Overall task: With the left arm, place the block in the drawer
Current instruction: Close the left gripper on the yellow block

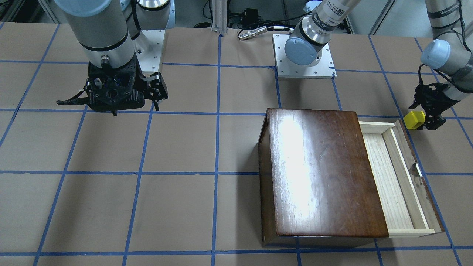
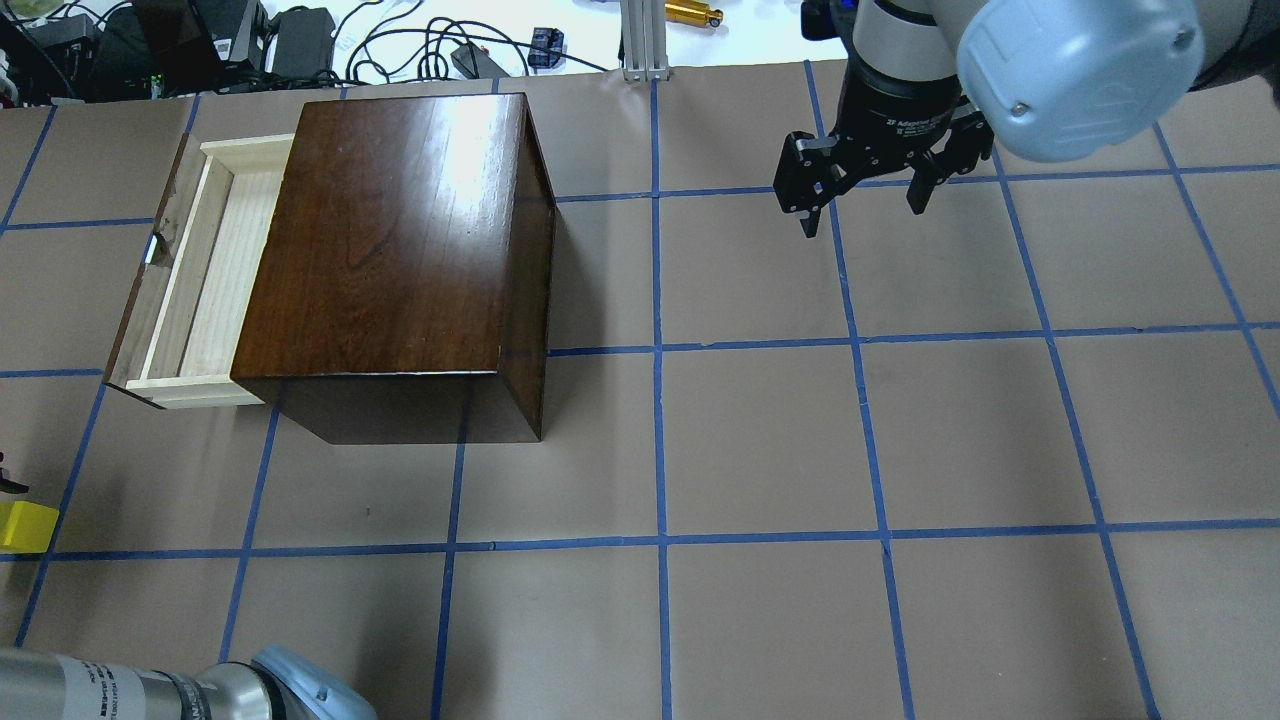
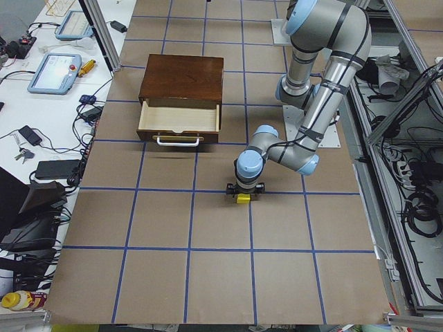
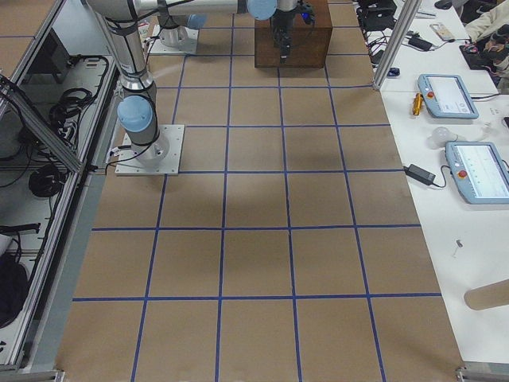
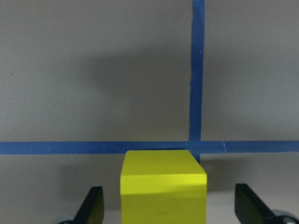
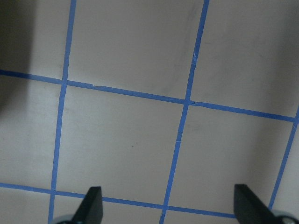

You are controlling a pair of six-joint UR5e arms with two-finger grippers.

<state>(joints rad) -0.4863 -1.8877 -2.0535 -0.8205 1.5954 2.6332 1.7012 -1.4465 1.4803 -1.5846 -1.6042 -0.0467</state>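
The small yellow block [image 5: 163, 189] rests on the table beside a blue tape crossing. It also shows in the front view [image 1: 414, 120] and at the overhead view's left edge [image 2: 25, 525]. My left gripper [image 1: 424, 117] is lowered over it and open. Its fingertips [image 5: 93, 207] stand on either side of the block with a gap on each side. The drawer [image 1: 391, 177] is pulled open and its pale tray holds nothing. It belongs to the dark-brown cabinet [image 2: 400, 240]. My right gripper [image 2: 862, 208] is open and empty, far from the cabinet.
The table is brown board with a grid of blue tape lines [image 2: 660, 350]. The drawer's dark front panel with its metal handle [image 3: 178, 141] faces the block. The arms' white base plates [image 1: 305, 55] sit at the robot's edge. Cables and devices [image 2: 300, 40] lie beyond the far edge.
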